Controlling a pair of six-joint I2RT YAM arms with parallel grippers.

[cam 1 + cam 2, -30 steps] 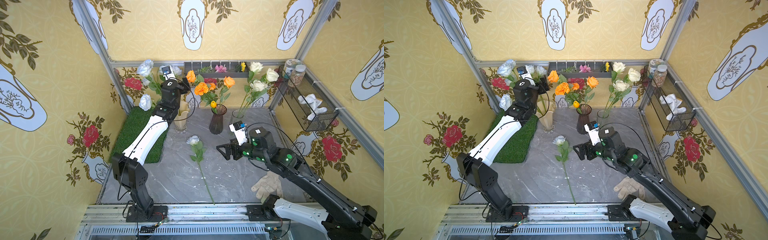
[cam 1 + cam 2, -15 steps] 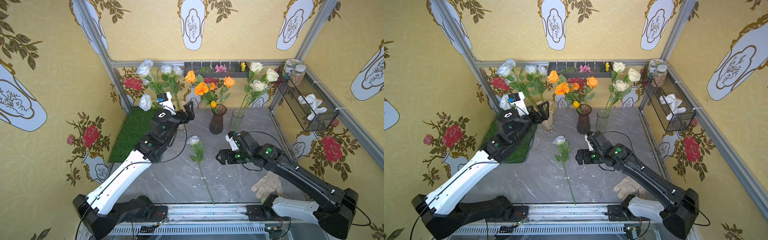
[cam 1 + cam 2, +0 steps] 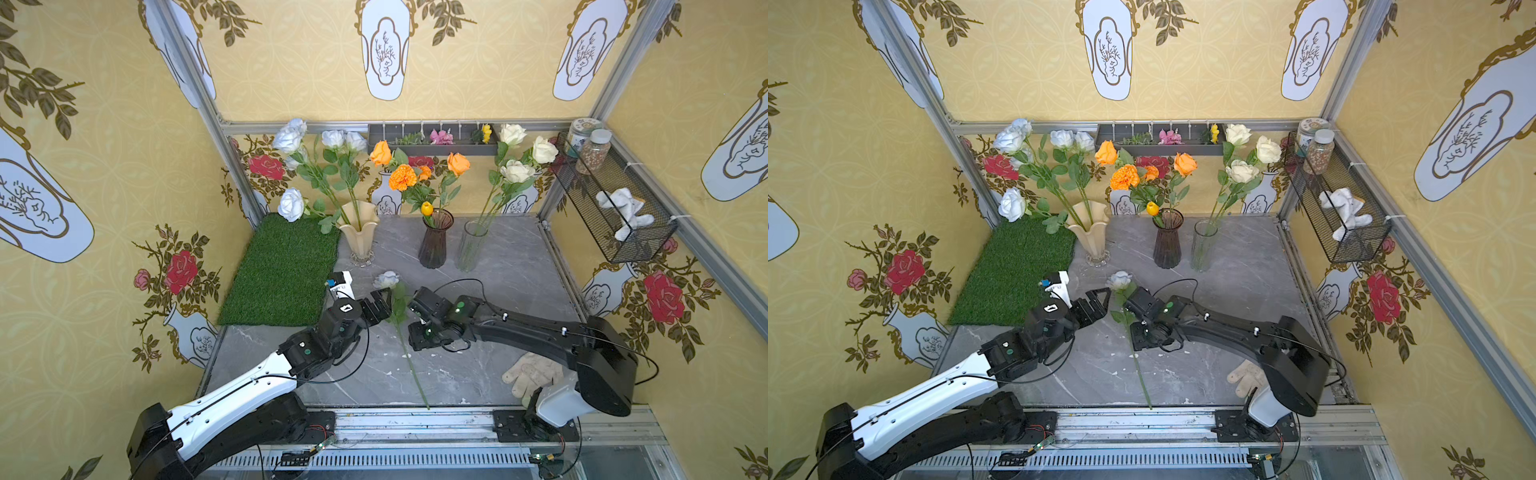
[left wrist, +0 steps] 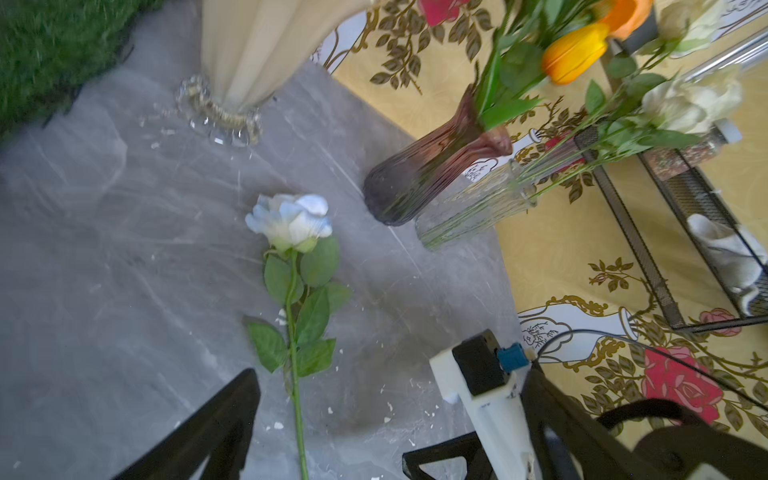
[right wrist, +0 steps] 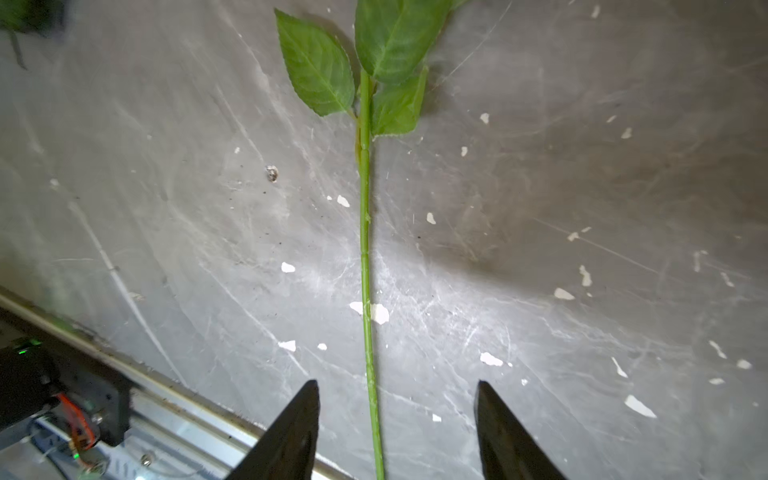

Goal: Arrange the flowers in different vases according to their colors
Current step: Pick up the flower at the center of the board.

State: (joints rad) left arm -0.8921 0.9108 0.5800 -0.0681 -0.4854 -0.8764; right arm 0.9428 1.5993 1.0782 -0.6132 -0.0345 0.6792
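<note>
Nearest, at the lower right of both top views, a pale glove [image 3: 530, 372] lies on the grey table [image 3: 498, 282], partly hidden by the base of the right arm. In the middle of the table one loose rose [image 3: 385, 280] lies flat. Its cut end reaches the front edge and its pale blue-white bloom points toward the back.

The right gripper [image 5: 397, 388] is low over the bare stem, below the leaves. Its jaws are apart, one on each side of the stem, and neither touches it in the right wrist view.

The left gripper [image 4: 328, 413] sits just left of the rose's leaves, close under the bloom. Its jaws are spread wide and hold nothing. Whether it brushes the leaves I cannot tell.

Further back on the left lies a grass mat [image 3: 286, 266]. Three vases stand in a row beyond the rose:
- The cream vase [image 3: 358, 237], beside the mat, holds pale roses [image 3: 289, 139].
- The purple vase [image 3: 434, 245], in the centre, holds orange flowers [image 3: 402, 176] and a yellow tulip [image 3: 427, 208].
- The clear vase [image 3: 471, 245], to its right, holds white roses [image 3: 515, 170].

On the right wall hangs a wire basket [image 3: 582, 187]. A dark shelf [image 3: 432, 143] runs along the back wall.
</note>
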